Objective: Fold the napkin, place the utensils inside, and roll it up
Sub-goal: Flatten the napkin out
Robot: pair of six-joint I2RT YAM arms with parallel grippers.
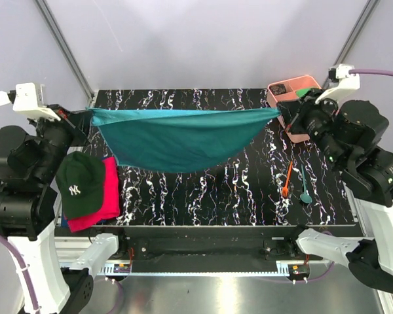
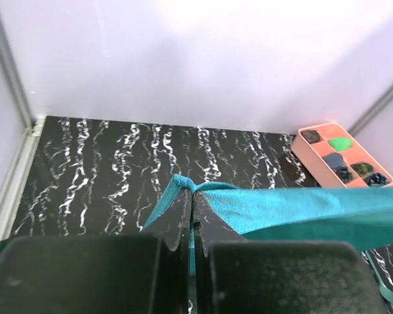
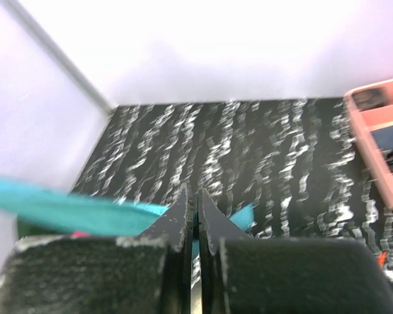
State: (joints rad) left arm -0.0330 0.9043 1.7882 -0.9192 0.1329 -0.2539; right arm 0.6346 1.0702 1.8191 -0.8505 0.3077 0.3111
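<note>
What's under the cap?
A pink-red cloth lies under the cap, sticking out at its right and near sides. A blue edge also shows beside the cloth.

Bright, even, diffuse light from overhead; white walls (image 1: 203, 39) washed out toward top. Faint soft shadow under hanging napkin (image 1: 177, 140) on worktop (image 1: 203, 196). Dull sheen on metal rail (image 1: 216, 288) at near edge. Overhead view sharp. Left wrist view sharp in distance, left hand (image 2: 192, 193) dark and soft up close. Right wrist view motion-blurred throughout, marbling streaked, right hand (image 3: 195, 196) underexposed.
</note>
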